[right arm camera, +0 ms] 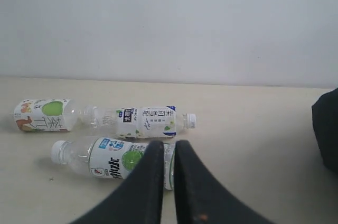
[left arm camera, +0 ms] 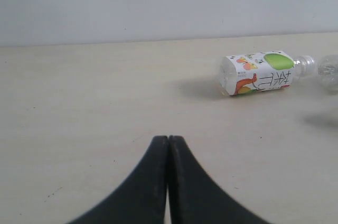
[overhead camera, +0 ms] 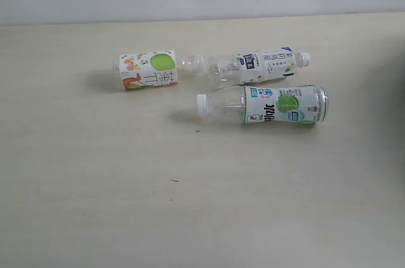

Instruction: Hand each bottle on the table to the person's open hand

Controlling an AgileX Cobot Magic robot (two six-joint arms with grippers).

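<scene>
Three bottles lie on their sides on the cream table [overhead camera: 95, 186]. A white-labelled bottle with a green spot and orange print [overhead camera: 147, 70] [left arm camera: 259, 72] [right arm camera: 42, 114] is at the left. The slim white-and-blue-labelled bottle [overhead camera: 261, 66] [right arm camera: 145, 120] with a white cap lies to its right. In front of that one rests the second green-spot bottle [overhead camera: 272, 105] [right arm camera: 113, 159], its white cap pointing left. No pink-labelled bottle or open hand is in view. My left gripper [left arm camera: 168, 139] is shut and empty over bare table. My right gripper [right arm camera: 169, 143] hovers short of the front bottle, fingers a slim gap apart, holding nothing.
A pale wall runs behind the table's far edge [overhead camera: 202, 18]. A black shape [right arm camera: 326, 134] shows at the edge of the right wrict view; what it is cannot be told. Neither gripper appears in the exterior view.
</scene>
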